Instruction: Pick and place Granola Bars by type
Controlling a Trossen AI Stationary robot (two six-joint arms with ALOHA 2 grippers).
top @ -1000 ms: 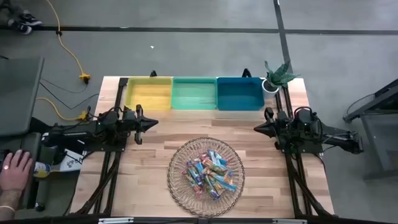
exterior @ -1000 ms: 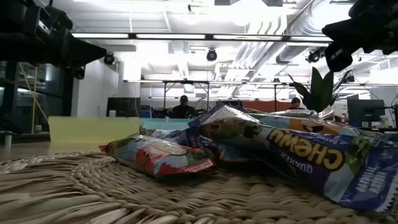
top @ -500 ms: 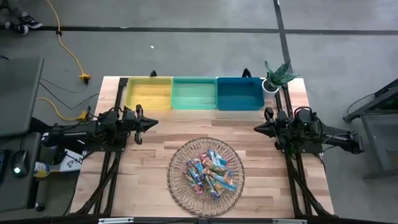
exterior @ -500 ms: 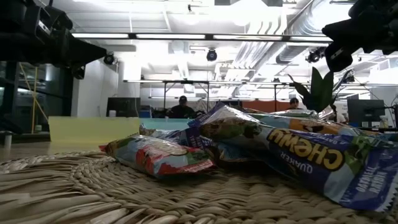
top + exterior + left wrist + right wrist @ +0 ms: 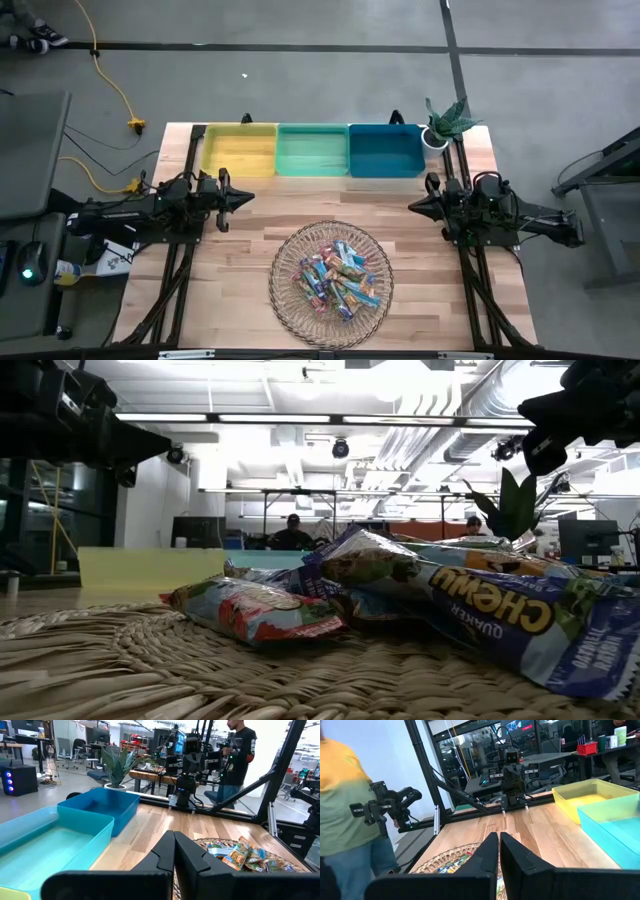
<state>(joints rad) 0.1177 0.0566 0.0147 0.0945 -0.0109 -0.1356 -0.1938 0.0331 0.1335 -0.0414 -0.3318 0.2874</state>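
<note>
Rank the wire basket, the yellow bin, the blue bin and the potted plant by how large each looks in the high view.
1. Wire basket, clearly the largest.
2. Yellow bin and blue bin: these look alike in size, so no ranking between them.
3. Potted plant, the smallest.

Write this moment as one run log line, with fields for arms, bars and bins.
left gripper: shut, holding nothing | right gripper: shut, holding nothing | Granola Bars: all in wire basket | bins: no bars
</note>
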